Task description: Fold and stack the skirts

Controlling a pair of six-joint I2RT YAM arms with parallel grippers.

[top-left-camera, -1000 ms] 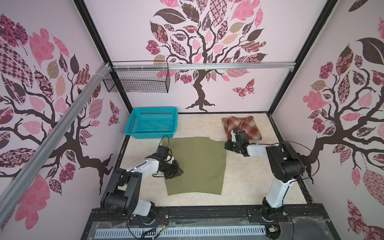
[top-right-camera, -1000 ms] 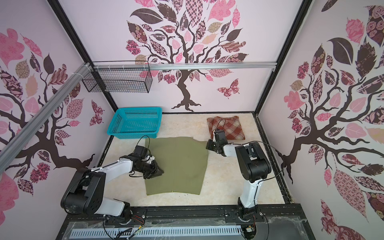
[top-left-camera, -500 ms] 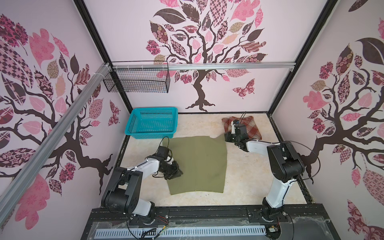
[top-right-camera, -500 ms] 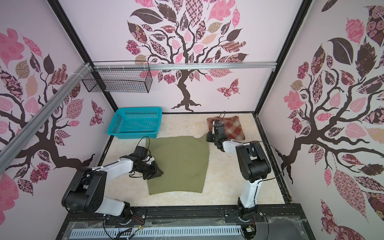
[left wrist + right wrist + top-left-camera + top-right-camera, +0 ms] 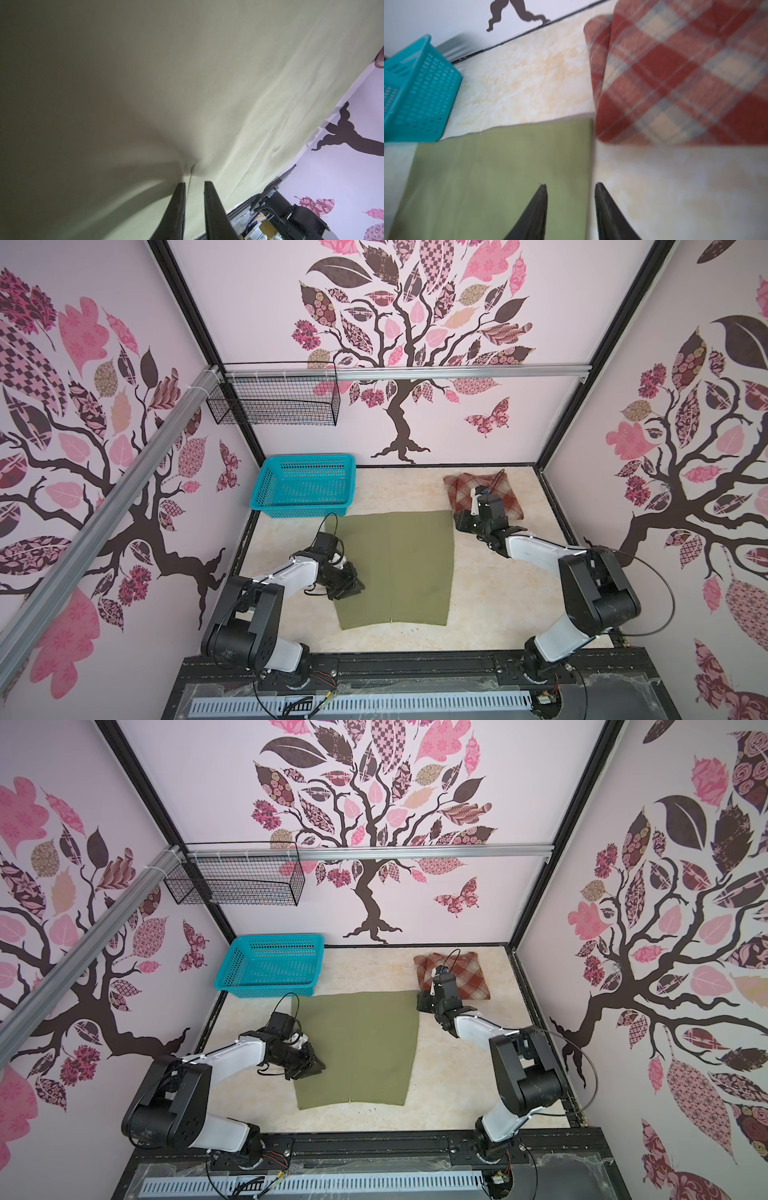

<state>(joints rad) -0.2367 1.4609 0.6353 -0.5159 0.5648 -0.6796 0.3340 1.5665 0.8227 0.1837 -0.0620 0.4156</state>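
Olive-green skirt point(image 5: 399, 568) was laid flat and unfolded mid-surface, its long axis judged to run from the robot's side toward the back wall; its far edge lay just short of the turquoise basket point(image 5: 299, 510). The plaid skirt point(image 5: 512, 497) was seen already folded in the far right corner, just beyond the green skirt's far right corner and touching or nearly touching it in the right wrist view. The left fingers point(image 5: 353, 587) were set on the green skirt's left edge, toward its near half. In the left wrist view these fingers point(image 5: 181, 189) were slightly parted on the olive cloth, with creases drawn in to the tips. The right fingers point(image 5: 463, 524) were held at the far right corner of the green skirt. In the right wrist view, which was motion-blurred, they point(image 5: 542, 197) were parted with nothing between them: one tip over the cloth, the other over the bare surface, so the skirt's right edge ran lengthwise through the gap. Key relation: that edge lay directly below the right fingers and in line with them, so a straight drop and close was judged enough to take the corner. The right arm was clearly the nearer one for that corner and for the plaid skirt; the left arm was nearer only to the left edge. Folding was judged not yet done on the green skirt, and stacking not yet begun.
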